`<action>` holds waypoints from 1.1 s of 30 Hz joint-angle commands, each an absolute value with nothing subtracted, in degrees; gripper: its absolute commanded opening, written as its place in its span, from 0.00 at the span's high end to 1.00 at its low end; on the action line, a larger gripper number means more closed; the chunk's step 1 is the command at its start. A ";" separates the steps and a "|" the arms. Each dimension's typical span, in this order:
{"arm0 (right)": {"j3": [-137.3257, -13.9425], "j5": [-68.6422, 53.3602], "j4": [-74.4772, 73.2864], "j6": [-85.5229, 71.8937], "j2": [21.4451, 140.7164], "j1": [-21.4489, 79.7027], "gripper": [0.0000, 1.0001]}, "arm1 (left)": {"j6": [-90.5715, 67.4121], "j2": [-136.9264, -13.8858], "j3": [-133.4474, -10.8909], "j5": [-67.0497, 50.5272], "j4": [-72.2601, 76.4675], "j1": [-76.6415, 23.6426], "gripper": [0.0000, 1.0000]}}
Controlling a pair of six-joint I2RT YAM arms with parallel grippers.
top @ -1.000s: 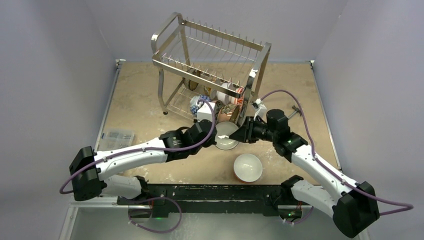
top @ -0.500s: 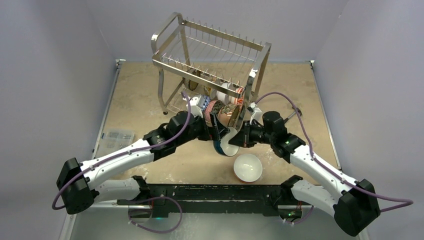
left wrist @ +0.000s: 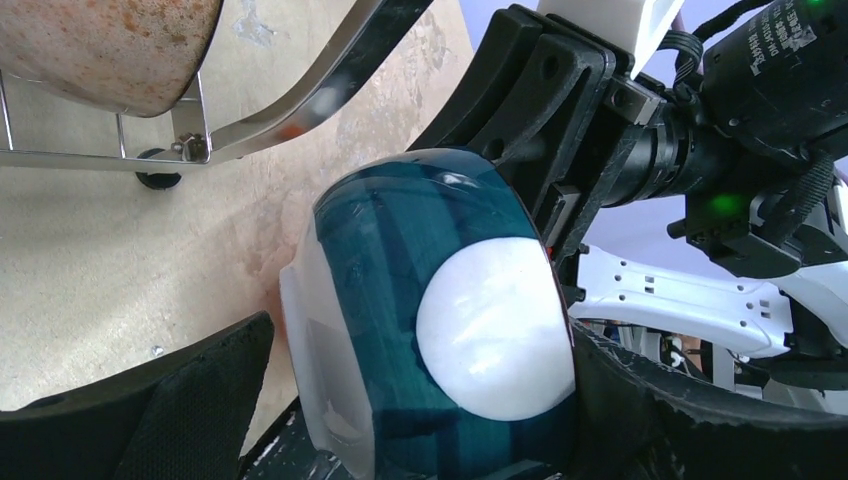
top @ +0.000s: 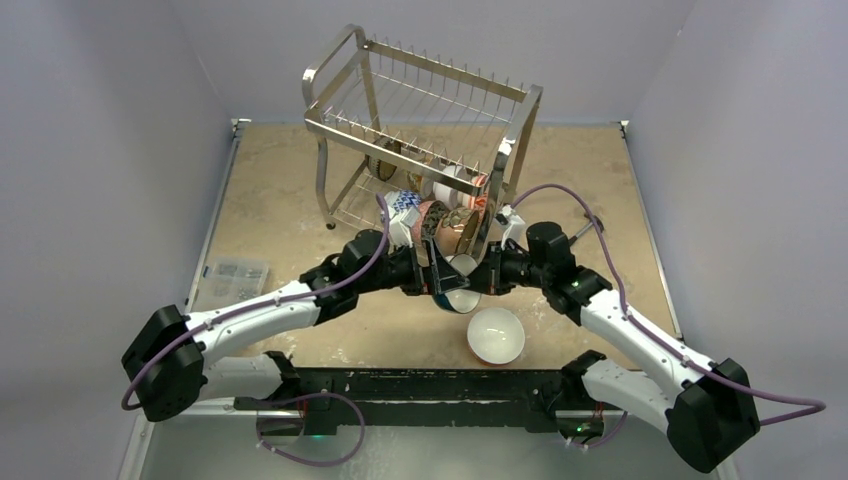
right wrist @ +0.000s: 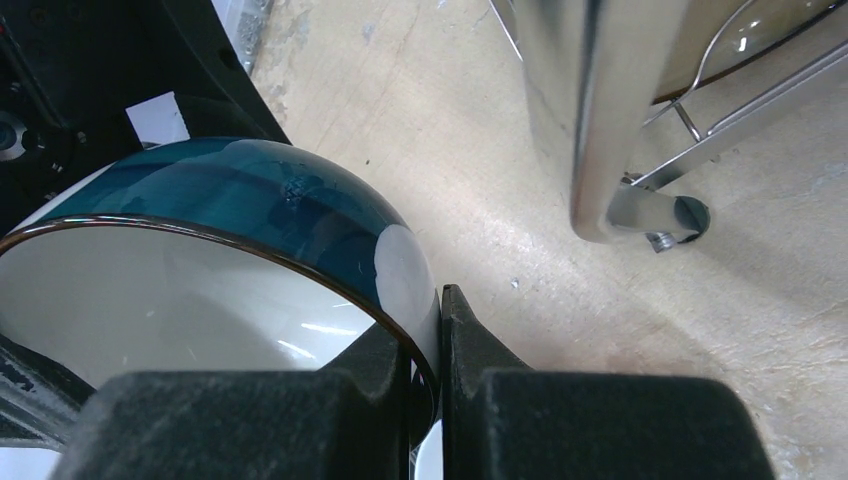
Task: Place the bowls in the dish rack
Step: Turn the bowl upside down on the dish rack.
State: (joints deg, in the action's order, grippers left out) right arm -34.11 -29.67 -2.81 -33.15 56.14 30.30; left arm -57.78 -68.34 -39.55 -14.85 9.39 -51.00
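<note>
Left claw: left gripper point(top: 436, 272) spread wide, straddling the teal bowl point(top: 452, 292); holds nothing
Rack: dish rack point(top: 420, 100) holds mixed bowls point(top: 445, 212) on edge in its lower tier; teal bowl just in front of it
Right claw: right gripper point(top: 480, 280) pinched tight on the teal bowl's rim
Near edge: white bowl point(top: 496, 333) upright on the table point(top: 280, 200)
Wrist views: left shows the bowl's white foot; right shows the rim pinch
Change: a second ago the bowl faced up with the left claw closed; now tipped on edge

My worktop point(top: 280, 200) is sandy brown with some pale smudges on it. A small see-through box point(top: 232, 276) lies flat at its left edge. Plain, pale purple walls point(top: 100, 150) stand all around me.
</note>
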 commanded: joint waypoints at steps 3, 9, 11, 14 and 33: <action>-37.63 -32.44 1.68 -33.58 55.62 30.15 1.00 | -60.29 -71.09 -40.27 -17.63 13.43 -50.88 0.13; -38.34 -31.70 1.24 -33.42 55.76 30.15 1.00 | -60.71 -73.81 -41.23 -20.51 12.46 -50.88 0.37; -38.65 -31.35 0.71 -33.15 55.76 30.15 1.00 | -60.14 -74.02 -41.95 -20.36 10.27 -50.81 0.32; -39.10 -30.79 0.19 -32.87 55.47 30.15 1.00 | -58.15 -73.90 -43.38 -18.53 5.38 -50.85 0.20; -39.79 -29.22 -1.04 -32.28 55.55 30.15 0.95 | -62.41 -73.86 -40.93 -18.46 12.84 -50.80 0.66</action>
